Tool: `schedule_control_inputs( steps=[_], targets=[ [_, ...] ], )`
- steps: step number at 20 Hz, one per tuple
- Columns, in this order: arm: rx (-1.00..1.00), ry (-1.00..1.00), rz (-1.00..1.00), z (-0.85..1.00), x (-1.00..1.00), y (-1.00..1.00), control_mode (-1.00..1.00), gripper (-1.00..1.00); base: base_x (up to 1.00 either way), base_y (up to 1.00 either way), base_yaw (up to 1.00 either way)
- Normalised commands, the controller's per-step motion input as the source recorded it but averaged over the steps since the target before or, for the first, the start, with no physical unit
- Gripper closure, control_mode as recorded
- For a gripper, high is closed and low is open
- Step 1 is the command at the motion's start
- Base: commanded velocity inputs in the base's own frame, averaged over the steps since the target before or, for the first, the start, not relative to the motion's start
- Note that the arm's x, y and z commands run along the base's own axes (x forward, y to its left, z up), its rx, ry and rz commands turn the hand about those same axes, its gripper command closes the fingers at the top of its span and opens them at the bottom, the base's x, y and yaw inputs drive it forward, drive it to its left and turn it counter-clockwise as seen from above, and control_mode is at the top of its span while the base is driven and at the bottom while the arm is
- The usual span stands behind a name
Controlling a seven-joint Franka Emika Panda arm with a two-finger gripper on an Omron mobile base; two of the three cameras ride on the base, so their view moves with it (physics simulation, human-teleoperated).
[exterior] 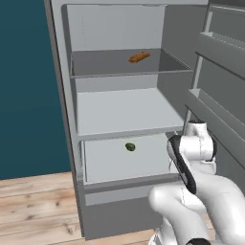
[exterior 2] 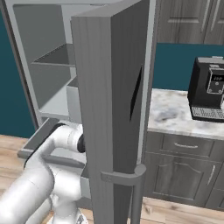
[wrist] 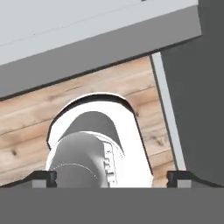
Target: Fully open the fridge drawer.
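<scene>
The fridge drawer is a shallow light-grey tray under the lowest shelf. It stands pulled out from the fridge body, with its low front wall toward me. A small green item lies in it near the back. In the right base view the drawer's corner pokes out left of the arm. My arm's wrist sits by the drawer's right end. In the hand view my gripper is open, its fingertips wide apart with nothing held. It looks down at the wooden floor, with a grey fridge edge across the top.
The open fridge door with its bar handle stands close on my right, and its door bins jut inward. A brown food item lies on the upper shelf. A coffee machine stands on the marble counter.
</scene>
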Motion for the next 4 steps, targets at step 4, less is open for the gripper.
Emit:
schedule_control_inputs(
  steps=[4],
  targets=[
    [0.21,-0.39,0.00,1.00,-0.93,-0.07,-1.00,-1.00,0.00,0.00,0.00]
  ],
)
